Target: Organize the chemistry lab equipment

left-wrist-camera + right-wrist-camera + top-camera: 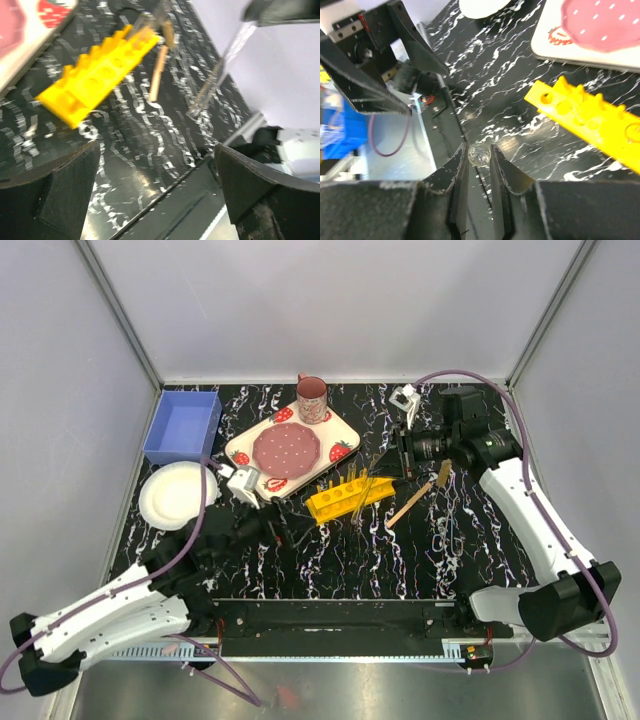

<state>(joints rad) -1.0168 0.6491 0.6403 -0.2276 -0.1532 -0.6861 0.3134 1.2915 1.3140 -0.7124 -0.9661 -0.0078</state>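
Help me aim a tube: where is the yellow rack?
Top view: the yellow rack lies mid-table, on the near side of the strawberry plate, wooden-handled brush to its right.

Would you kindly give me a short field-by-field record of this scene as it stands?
left gripper: open, holding nothing
right gripper: shut on thin clear tube
yellow rack: on table, beside strawberry plate
wooden-handled brush: on table, right of rack
blue bin: far left corner
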